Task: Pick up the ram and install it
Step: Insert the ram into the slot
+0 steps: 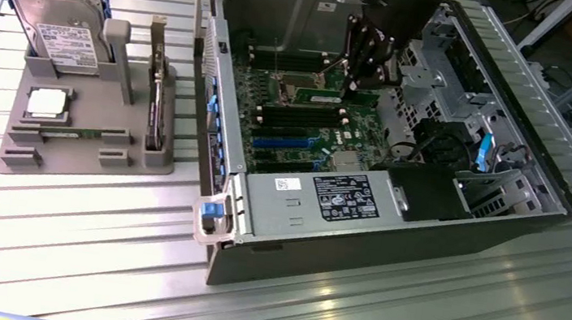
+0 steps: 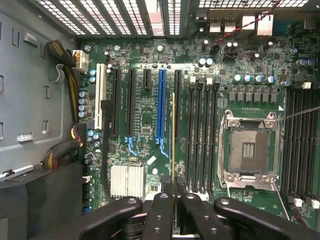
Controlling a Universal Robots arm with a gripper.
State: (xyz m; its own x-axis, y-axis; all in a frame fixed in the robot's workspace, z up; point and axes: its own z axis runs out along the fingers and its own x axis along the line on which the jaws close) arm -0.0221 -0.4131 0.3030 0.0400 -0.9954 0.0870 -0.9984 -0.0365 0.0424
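1. Claw (image 2: 174, 200) clenched on the ram (image 2: 173, 135), held edge-on above the motherboard (image 2: 145, 120), centre of frame.
2. In exterior view, claw (image 1: 367, 76) inside the open computer case (image 1: 259, 198), upper middle.
3. Probably best: keep the stick upright, parallel to the memory slots (image 2: 200, 135), line up before pressing evenly.

Hard drive (image 1: 58, 32) and processor (image 1: 47, 102) on grey holder (image 1: 80, 153)

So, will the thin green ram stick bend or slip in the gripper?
The long, thin green ram stick is probably stiff: edge-on, it runs straight out from the black gripper. So thin, it is likely light. Gripped at one end, it might pivot if its far end gets pushed.
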